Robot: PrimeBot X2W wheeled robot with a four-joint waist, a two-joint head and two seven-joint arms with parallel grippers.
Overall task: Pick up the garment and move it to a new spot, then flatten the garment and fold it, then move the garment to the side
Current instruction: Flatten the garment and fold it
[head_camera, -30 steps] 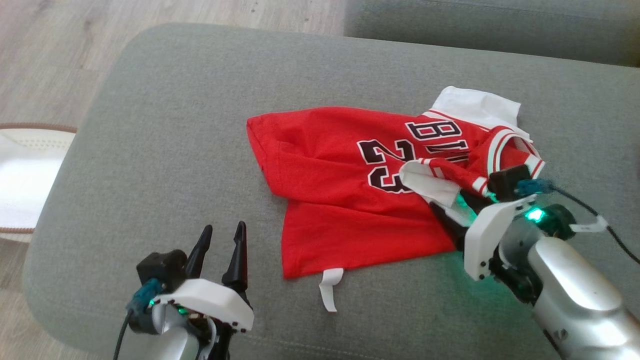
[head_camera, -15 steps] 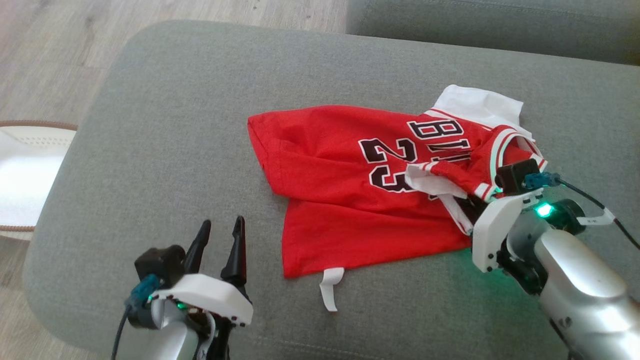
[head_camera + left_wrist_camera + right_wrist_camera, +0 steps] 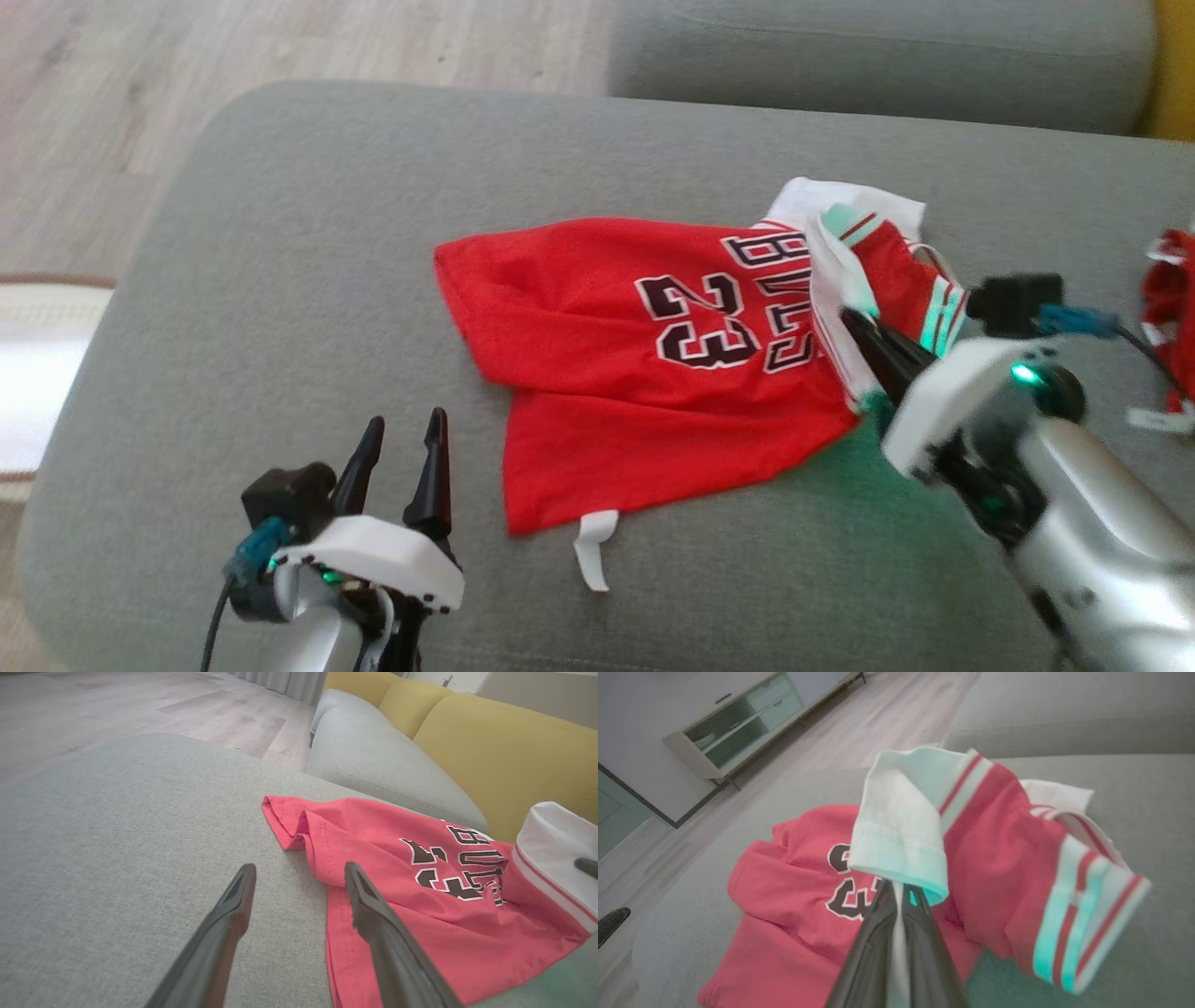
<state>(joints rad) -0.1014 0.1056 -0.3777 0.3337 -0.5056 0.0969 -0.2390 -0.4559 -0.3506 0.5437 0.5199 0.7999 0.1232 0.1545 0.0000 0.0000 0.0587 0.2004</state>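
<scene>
Red garment [image 3: 653, 392]: jersey-style shirt in red fabric. It carries the dark numerals "23" and lettering outlined in white, and has white sleeves with red-and-white striped trim.
Garment position: lies on the grey cushion [image 3: 280, 280], right of centre in the head view. The body is mostly flat with creases, and the sleeved end points toward the robot's right.
Sleeve end [image 3: 901, 830]: lifted off the cushion. The white cuff is folded over above the fingertips, and striped trim hangs to the right in the right wrist view.
Label tab [image 3: 590, 551]: white strip projecting from the garment's near edge onto the cushion.
Right gripper [image 3: 854, 322]: fingers pressed together, pinching white fabric at the sleeve.
Left gripper [image 3: 299, 872]: fingers spread wide, holding nothing, over bare cushion near the garment's near-left edge.
Second cloth [image 3: 1167, 308]: red and white, at the right edge of the head view, well apart from the garment. Its detail cannot be told.
Surroundings: wood floor [image 3: 93, 93] and yellow backrest [image 3: 490, 742].
</scene>
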